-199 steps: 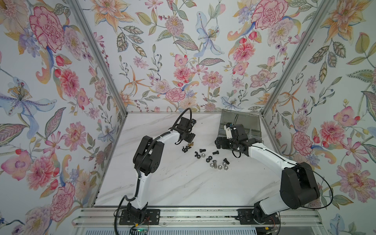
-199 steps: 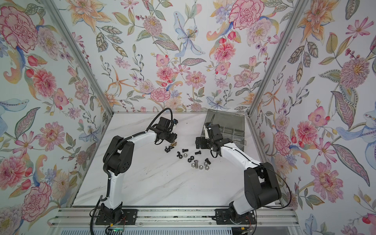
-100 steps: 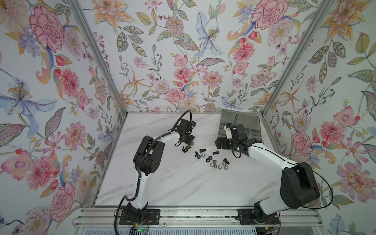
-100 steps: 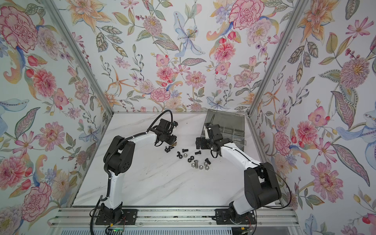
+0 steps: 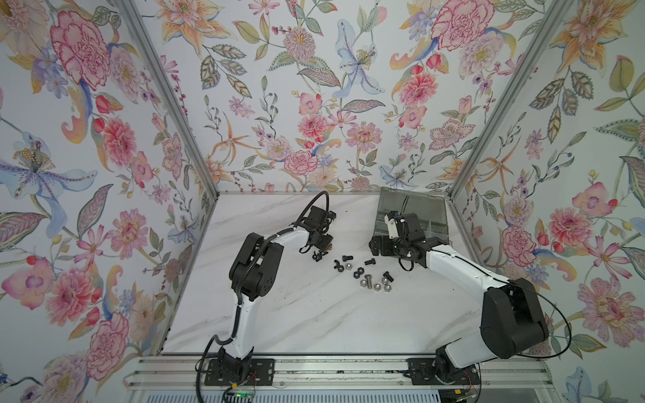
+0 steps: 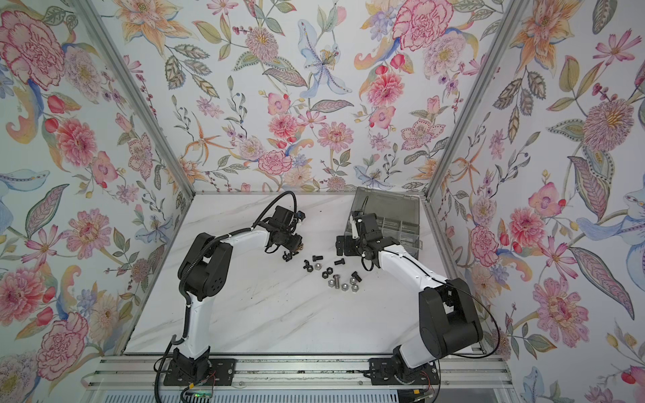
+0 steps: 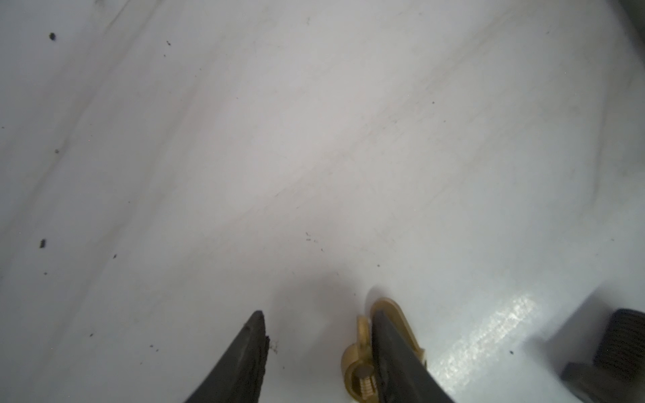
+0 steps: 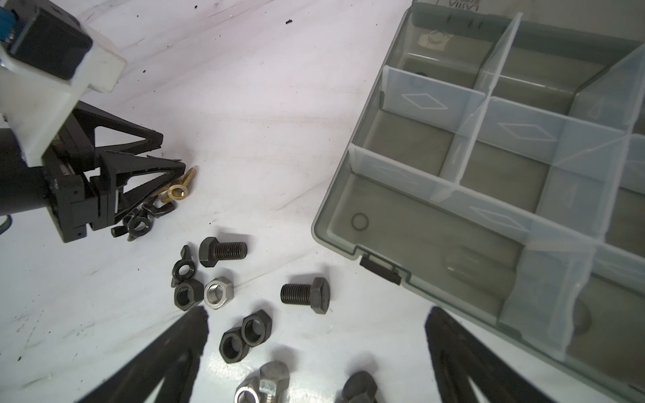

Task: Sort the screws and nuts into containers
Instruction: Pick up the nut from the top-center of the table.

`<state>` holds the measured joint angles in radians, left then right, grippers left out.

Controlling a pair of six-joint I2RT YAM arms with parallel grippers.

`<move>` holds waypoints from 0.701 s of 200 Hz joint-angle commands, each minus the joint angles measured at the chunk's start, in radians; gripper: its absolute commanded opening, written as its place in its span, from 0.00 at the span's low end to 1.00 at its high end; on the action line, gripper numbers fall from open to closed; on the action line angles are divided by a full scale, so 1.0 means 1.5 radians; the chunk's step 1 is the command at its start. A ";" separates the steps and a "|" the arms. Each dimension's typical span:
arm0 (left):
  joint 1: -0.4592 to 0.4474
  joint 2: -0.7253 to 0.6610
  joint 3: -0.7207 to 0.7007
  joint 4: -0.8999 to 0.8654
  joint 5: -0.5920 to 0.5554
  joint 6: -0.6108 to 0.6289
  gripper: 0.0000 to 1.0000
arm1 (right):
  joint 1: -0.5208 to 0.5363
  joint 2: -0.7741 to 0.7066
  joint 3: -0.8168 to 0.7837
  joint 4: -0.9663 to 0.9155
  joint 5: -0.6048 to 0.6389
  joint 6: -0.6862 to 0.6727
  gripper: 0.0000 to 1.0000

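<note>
Black bolts (image 8: 223, 250): three (the third I only catch from above) | silver bolt (image 5: 366, 281): one | black hex nuts (image 8: 188, 296): three | silver nuts (image 8: 218, 291): five, I think | black wing nuts (image 8: 183, 270): three, two clumped | brass wing nut (image 8: 176, 191): one | box (image 8: 419, 237): one

Robot lab test cell: floral-papered walls (image 5: 314, 104), aluminium rail (image 5: 331, 373), marble tabletop (image 5: 314, 314).

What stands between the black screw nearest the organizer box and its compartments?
Nothing visible: only bare table separates the black screw from the organizer box, whose own front wall it must clear.
</note>
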<state>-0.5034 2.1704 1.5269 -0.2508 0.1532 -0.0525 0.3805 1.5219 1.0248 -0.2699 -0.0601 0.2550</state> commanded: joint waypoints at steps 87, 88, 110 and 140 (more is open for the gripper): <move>-0.010 0.039 0.019 -0.022 0.020 -0.006 0.37 | 0.005 0.000 0.011 -0.013 0.010 0.001 0.99; -0.010 0.040 0.019 -0.022 0.020 -0.006 0.37 | 0.006 0.000 0.011 -0.013 0.010 0.001 0.99; -0.011 0.039 0.017 -0.029 0.019 -0.006 0.33 | 0.005 -0.001 0.012 -0.014 0.009 0.001 0.99; -0.011 0.039 0.013 -0.036 0.019 -0.006 0.30 | 0.005 -0.001 0.012 -0.015 0.010 0.000 0.99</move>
<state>-0.5064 2.1979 1.5406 -0.2466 0.1757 -0.0605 0.3805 1.5219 1.0248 -0.2703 -0.0597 0.2550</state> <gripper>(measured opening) 0.309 0.992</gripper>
